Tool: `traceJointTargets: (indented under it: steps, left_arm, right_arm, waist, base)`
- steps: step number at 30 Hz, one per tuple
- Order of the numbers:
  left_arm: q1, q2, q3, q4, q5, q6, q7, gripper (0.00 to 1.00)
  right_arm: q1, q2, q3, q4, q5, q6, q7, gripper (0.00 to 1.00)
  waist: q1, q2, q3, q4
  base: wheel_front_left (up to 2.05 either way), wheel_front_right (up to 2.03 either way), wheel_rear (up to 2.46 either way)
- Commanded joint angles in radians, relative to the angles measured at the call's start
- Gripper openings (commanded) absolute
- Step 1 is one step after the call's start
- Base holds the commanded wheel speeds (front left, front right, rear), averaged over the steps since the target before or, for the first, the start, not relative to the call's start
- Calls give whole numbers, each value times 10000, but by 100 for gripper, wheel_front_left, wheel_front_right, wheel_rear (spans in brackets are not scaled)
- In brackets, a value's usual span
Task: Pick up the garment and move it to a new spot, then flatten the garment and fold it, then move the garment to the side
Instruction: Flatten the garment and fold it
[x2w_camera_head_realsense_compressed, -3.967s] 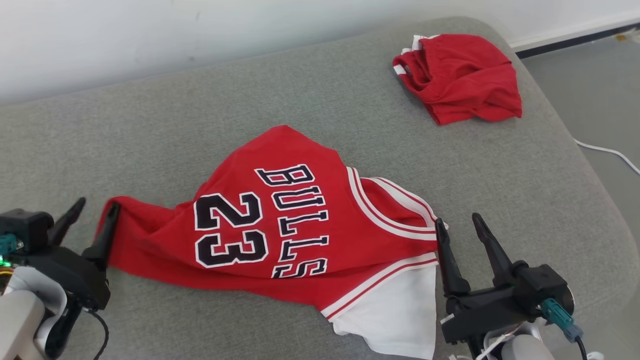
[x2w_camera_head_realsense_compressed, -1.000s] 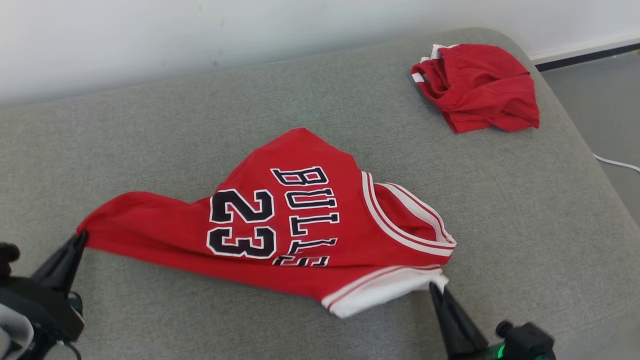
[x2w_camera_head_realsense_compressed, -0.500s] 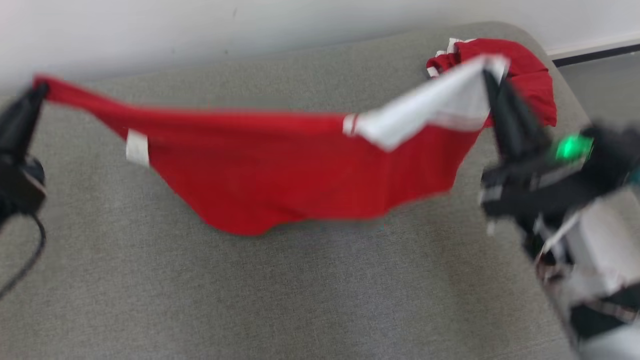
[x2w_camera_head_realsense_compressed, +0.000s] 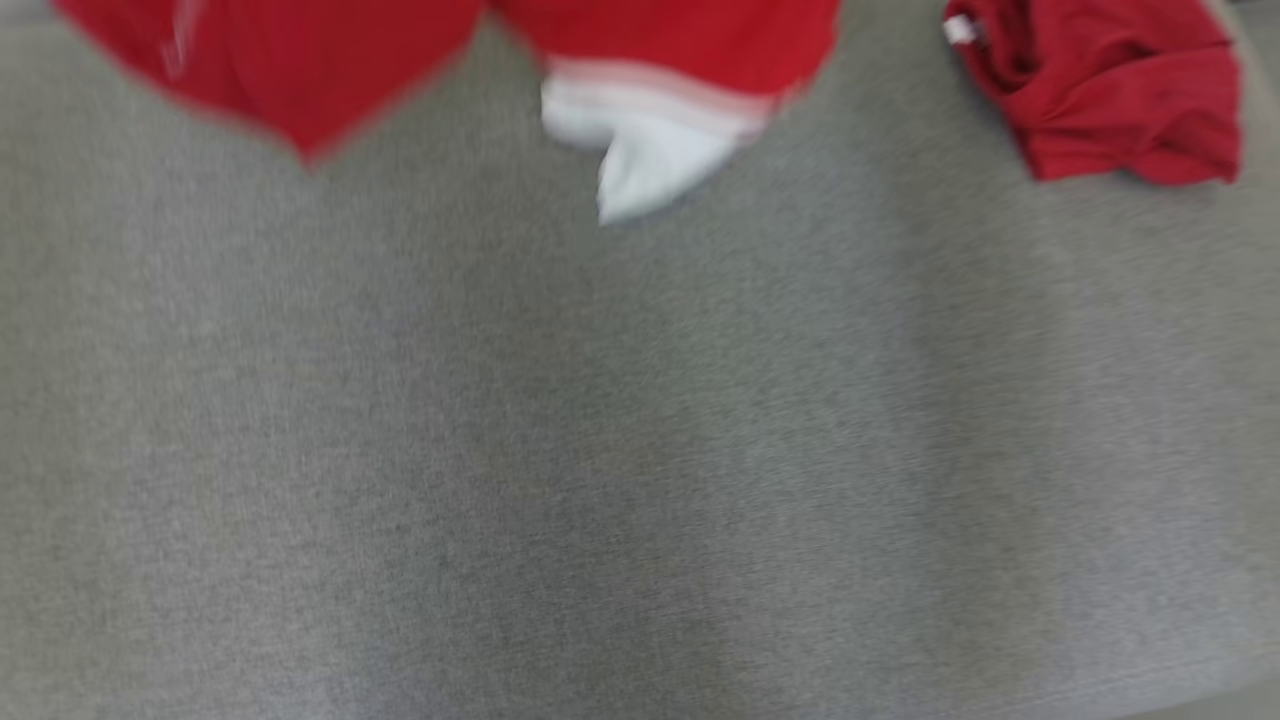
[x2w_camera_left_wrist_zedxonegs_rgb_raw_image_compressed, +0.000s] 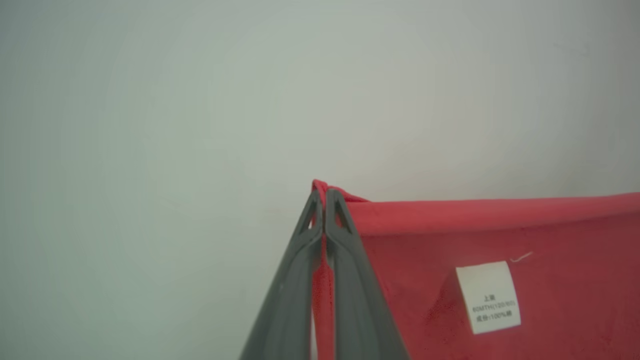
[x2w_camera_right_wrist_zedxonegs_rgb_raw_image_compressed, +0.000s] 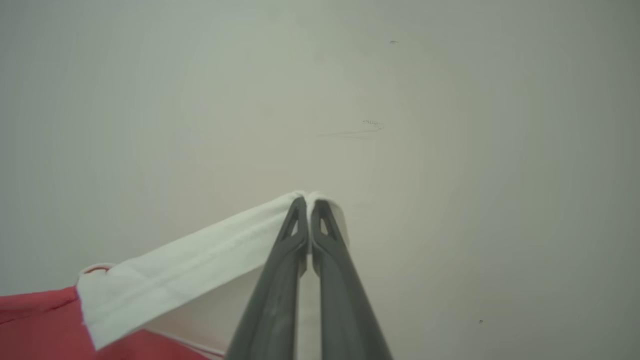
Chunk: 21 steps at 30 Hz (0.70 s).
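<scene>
The garment (x2w_camera_head_realsense_compressed: 300, 60) is a red jersey with white trim. In the head view it hangs blurred along the top edge above the grey cushion (x2w_camera_head_realsense_compressed: 600, 450), a white flap (x2w_camera_head_realsense_compressed: 640, 160) dangling lowest. In the left wrist view my left gripper (x2w_camera_left_wrist_zedxonegs_rgb_raw_image_compressed: 322, 200) is shut on a red corner of the garment (x2w_camera_left_wrist_zedxonegs_rgb_raw_image_compressed: 500, 235), near a white care label (x2w_camera_left_wrist_zedxonegs_rgb_raw_image_compressed: 489, 297). My right gripper (x2w_camera_right_wrist_zedxonegs_rgb_raw_image_compressed: 306, 202) is shut on a white strip of the garment (x2w_camera_right_wrist_zedxonegs_rgb_raw_image_compressed: 190, 270) in the right wrist view. Both grippers point at a pale wall.
A second red garment (x2w_camera_head_realsense_compressed: 1110, 90) lies crumpled at the cushion's far right corner. The pale wall (x2w_camera_left_wrist_zedxonegs_rgb_raw_image_compressed: 200, 100) stands behind the cushion. Bare grey cushion stretches across the middle and near side of the head view.
Both grippers have lifted the garment higher, out the top of the head view; its lower edges now hang at the top. The head camera has also shifted.
</scene>
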<state>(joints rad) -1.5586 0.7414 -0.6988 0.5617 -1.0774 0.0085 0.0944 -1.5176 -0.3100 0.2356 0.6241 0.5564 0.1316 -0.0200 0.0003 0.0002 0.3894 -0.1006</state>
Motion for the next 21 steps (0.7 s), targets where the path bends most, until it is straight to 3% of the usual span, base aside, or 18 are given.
traceJointTargets:
  steps: [1, 5, 14, 21]
  left_arm:
    - [-705, -210, 18, 294, 257, -71, 3, 0]
    - [-2573, -901, -92, 1204, 816, -285, -114, 0]
    - [-5084, -2026, -223, 3001, 1467, -704, -946, 0]
    - [-5454, -2527, -256, 4147, 1404, -1149, -1659, 0]
  right_arm:
    - [-634, 127, 88, 406, -242, -24, -12, 0]
    - [-2429, 392, 81, 1569, -674, -24, -260, 0]
    - [-4775, 775, 140, 3277, -1636, -24, -897, 0]
    - [-5533, 1172, 463, 4152, -1725, -24, -1389, 0]
  waist:
    - [-3, -2, 1037, 486]
    - [-3, -2, 1580, 685]
    - [-3, -2, 2141, 952]
    - [-3, -2, 2556, 1023]
  base:
    - [0, 0, 0]
    - [0, 0, 0]
    - [0, 0, 0]
    - [0, 0, 0]
